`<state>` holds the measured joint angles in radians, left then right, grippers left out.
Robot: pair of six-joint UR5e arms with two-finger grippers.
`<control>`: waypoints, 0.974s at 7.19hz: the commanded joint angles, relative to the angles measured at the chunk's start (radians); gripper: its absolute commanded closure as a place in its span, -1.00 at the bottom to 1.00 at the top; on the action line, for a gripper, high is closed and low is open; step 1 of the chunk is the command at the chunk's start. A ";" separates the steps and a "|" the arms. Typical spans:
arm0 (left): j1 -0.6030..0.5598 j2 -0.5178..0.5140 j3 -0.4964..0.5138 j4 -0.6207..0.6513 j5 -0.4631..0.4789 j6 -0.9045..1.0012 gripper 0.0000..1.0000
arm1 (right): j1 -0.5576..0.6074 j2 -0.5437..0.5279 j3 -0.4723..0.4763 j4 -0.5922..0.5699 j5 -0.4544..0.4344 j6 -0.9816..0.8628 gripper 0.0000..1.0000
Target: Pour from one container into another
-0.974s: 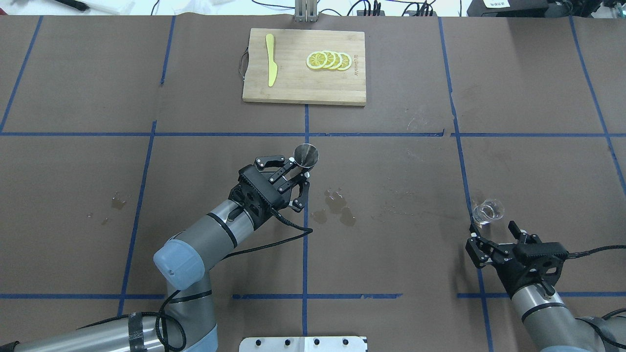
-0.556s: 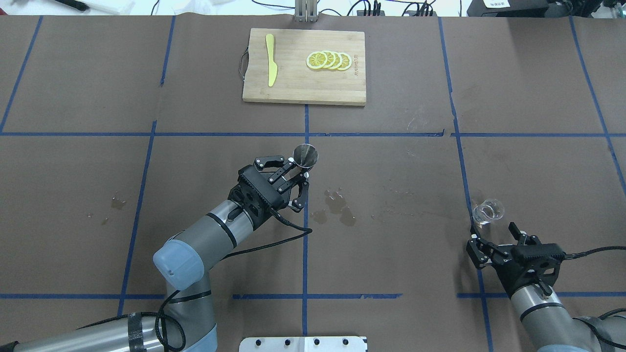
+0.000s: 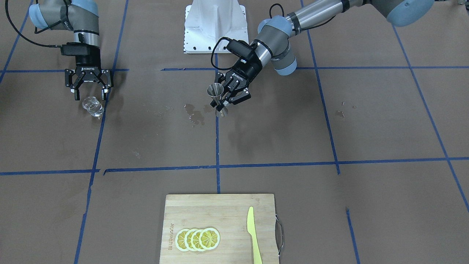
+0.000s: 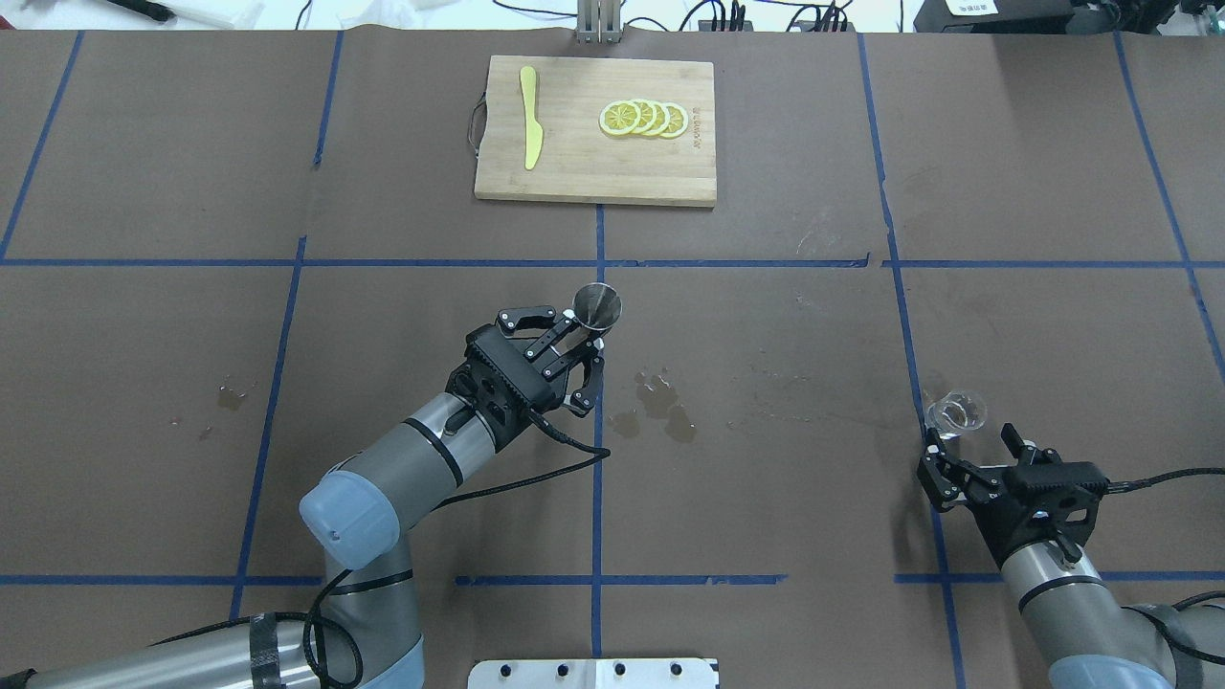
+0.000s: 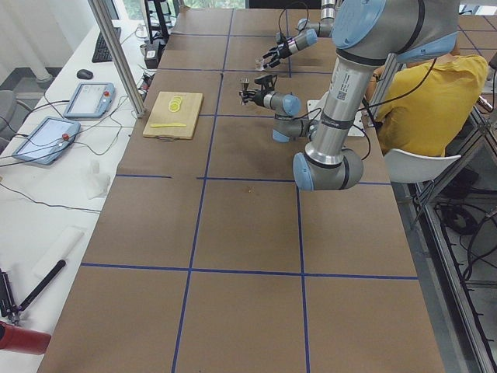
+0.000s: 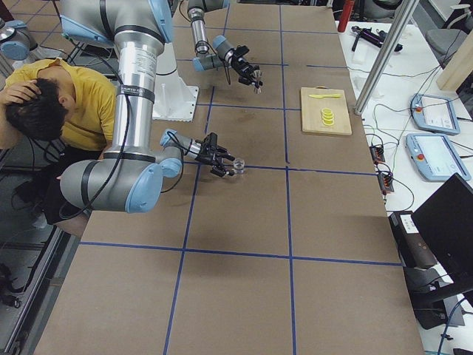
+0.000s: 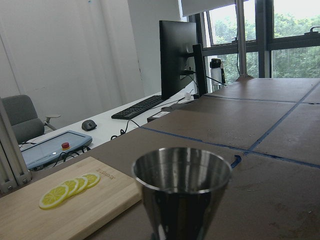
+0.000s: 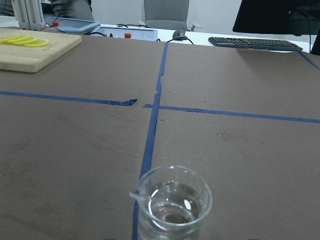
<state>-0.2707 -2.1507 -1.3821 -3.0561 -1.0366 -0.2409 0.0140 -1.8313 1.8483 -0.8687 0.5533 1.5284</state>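
Note:
The steel jigger (image 4: 597, 307) is held upright above the table's middle, and my left gripper (image 4: 584, 343) is shut on its narrow waist. The front-facing view shows the jigger (image 3: 215, 92) in that gripper (image 3: 221, 103). In the left wrist view its upper cone (image 7: 182, 190) fills the lower centre. The clear glass cup (image 4: 954, 414) sits at the right on a blue tape line and holds some clear liquid (image 8: 172, 207). My right gripper (image 4: 967, 448) is open just short of the cup, its fingers apart from it. The front-facing view shows the cup (image 3: 93, 106) below that gripper (image 3: 91, 96).
A wooden cutting board (image 4: 574, 182) at the far middle carries lemon slices (image 4: 643, 119) and a yellow knife (image 4: 529, 117). Wet spots (image 4: 660, 407) mark the brown paper right of the left gripper. A seated person (image 6: 59, 103) is beside the robot.
My right gripper has dropped lower and edged slightly toward the glass cup. The left gripper and the jigger have hardly moved.

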 commanded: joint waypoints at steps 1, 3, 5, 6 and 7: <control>0.002 0.000 0.000 0.000 0.003 0.002 1.00 | 0.018 0.024 -0.012 0.000 0.005 -0.017 -0.82; 0.002 0.000 0.000 0.000 0.004 0.002 1.00 | 0.030 0.029 -0.020 0.001 0.007 -0.022 -0.82; 0.002 0.000 0.000 0.002 0.004 0.002 1.00 | 0.043 0.046 -0.043 0.002 0.022 -0.024 -0.80; 0.002 0.000 0.000 0.002 0.004 0.002 1.00 | 0.043 0.046 -0.044 0.002 0.022 -0.024 -0.80; 0.002 0.000 0.000 0.003 0.004 0.003 1.00 | 0.044 0.047 -0.044 0.002 0.023 -0.025 -0.80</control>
<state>-0.2685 -2.1507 -1.3821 -3.0538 -1.0324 -0.2389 0.0558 -1.7866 1.8059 -0.8668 0.5742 1.5047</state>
